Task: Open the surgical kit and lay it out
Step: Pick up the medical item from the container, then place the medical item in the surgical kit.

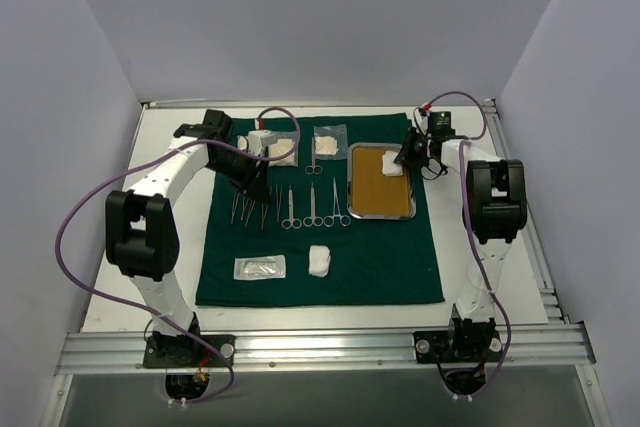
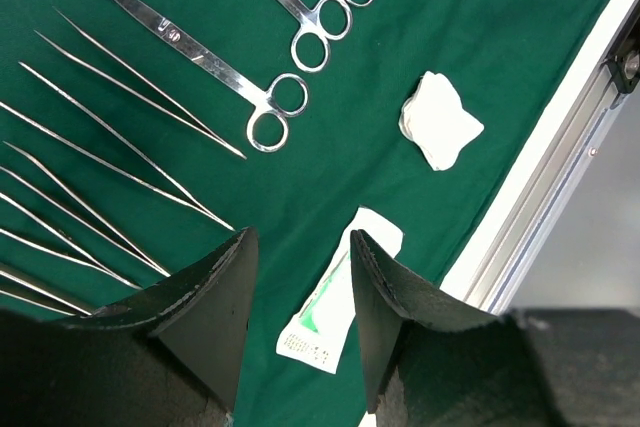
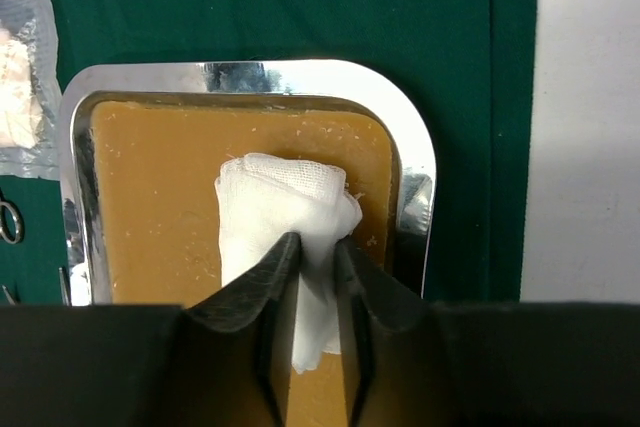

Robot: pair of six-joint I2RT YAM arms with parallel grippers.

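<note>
The dark green cloth (image 1: pixel 320 247) lies spread flat. The steel tray (image 1: pixel 381 217) sits at its far right. My right gripper (image 1: pixel 405 155) is over the tray's far end, shut on a white gauze pad (image 3: pixel 280 197) that is low over the tray's brown floor; the tray rim (image 3: pixel 250 74) curves round it. My left gripper (image 1: pixel 250 172) is open and empty above the far left of the cloth. In the left wrist view, beyond the gripper (image 2: pixel 300 257), lie slim forceps (image 2: pixel 120 147), scissors (image 2: pixel 220 67), a second gauze pad (image 2: pixel 440 119) and a sealed packet (image 2: pixel 335 307).
Clear packets (image 1: pixel 282 152) (image 1: pixel 329 139) and small scissors (image 1: pixel 313 162) lie at the far edge of the cloth. Forceps (image 1: pixel 247 207) and scissors (image 1: pixel 315 207) form a row mid-cloth. An aluminium rail (image 1: pixel 320 347) runs along the near edge. Walls stand on three sides.
</note>
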